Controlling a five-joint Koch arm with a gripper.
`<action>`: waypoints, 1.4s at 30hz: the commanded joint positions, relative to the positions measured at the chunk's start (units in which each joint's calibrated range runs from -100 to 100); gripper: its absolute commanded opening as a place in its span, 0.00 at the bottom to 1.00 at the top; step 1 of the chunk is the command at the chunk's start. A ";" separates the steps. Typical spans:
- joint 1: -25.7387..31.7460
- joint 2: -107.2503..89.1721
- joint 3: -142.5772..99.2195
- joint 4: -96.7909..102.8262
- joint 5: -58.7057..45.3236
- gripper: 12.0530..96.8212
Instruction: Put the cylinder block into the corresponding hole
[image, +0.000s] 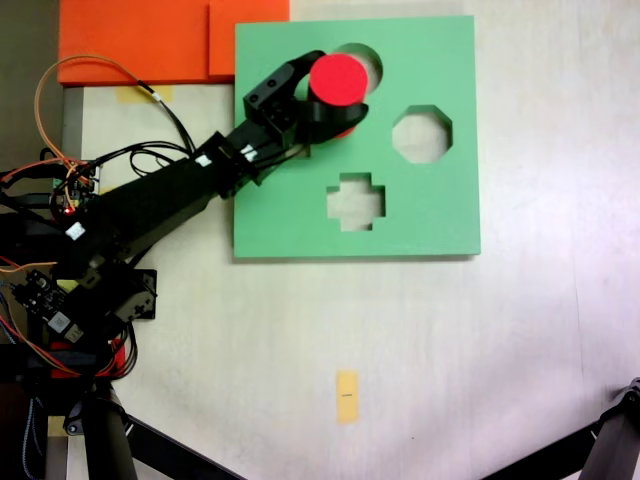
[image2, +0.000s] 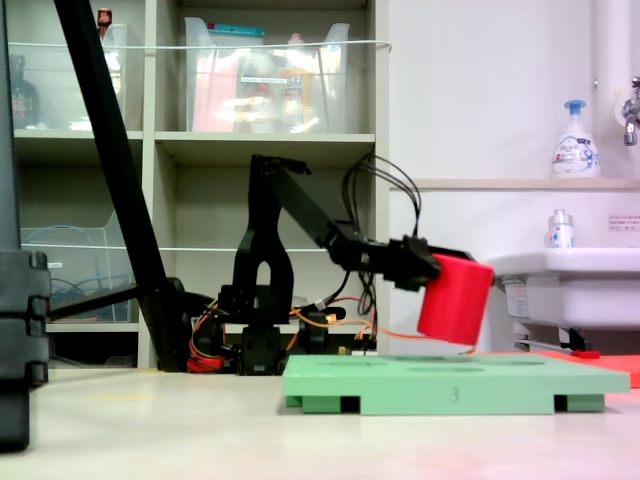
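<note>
End effector (image: 335, 112) grips one tilted cylinder block (image: 337, 80) above the round hole (image: 368, 62), one of three cutouts.

top-down fixed view over table | low side fixed view at tabletop level | shared: green board (image: 420, 215), arm (image2: 300, 200)

Matt red foam cylinder block (image: 338, 79), matt green foam board (image: 420, 215), black plastic arm (image: 160, 195).

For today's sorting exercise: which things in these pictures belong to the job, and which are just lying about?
Belong to the job:
- red cylinder block, held in the tool
- round hole in the green board

Just lying about:
- orange sheets
- yellow tape tag
- soap bottle
- shelf bins
</note>
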 joint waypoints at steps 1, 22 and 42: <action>0.49 1.51 6.54 1.52 -0.73 0.24; 2.05 28.18 25.38 1.14 -0.68 0.25; 1.86 37.40 28.57 1.33 -0.68 0.43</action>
